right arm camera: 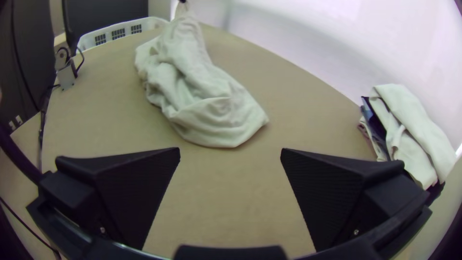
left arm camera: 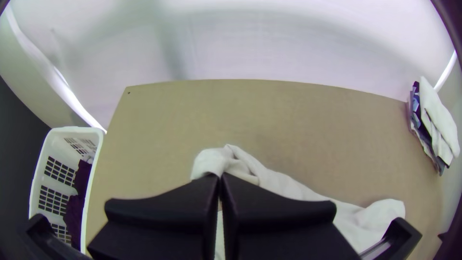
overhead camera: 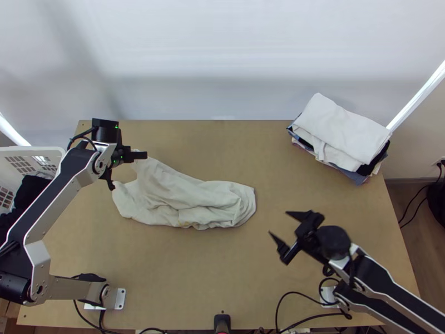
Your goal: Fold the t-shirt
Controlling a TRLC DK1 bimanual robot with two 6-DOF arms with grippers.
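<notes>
At the far left, a white basket [overhead camera: 54, 149] holding dark cloth [overhead camera: 30, 192] stands beside the tabletop [overhead camera: 183, 278]. Just inward from it, near the tabletop's left edge, the left tool [overhead camera: 143, 155] is closed on the pale t-shirt [overhead camera: 194, 203], pinching its left end; the left wrist view shows the finger ends meeting over the fabric. That end rises to a peak at the tool, and the rest lies bunched in a long, creased strip reaching rightward to about the tabletop's middle, ending in a rounded fold.

Room stretches between the t-shirt and the tabletop's far edge, and a broader span between it and the near edge, where the left arm's base plate [overhead camera: 119, 299] sits at the left. To the right of the rounded end, across a gap of tabletop, the right tool [overhead camera: 280, 224] stands wide open with nothing between its fingers, apart from the fabric and nearer the near edge. Farthest right, a stack of folded clothes [overhead camera: 339, 131], white on top, sits at the far right corner, slightly over the right edge.
</notes>
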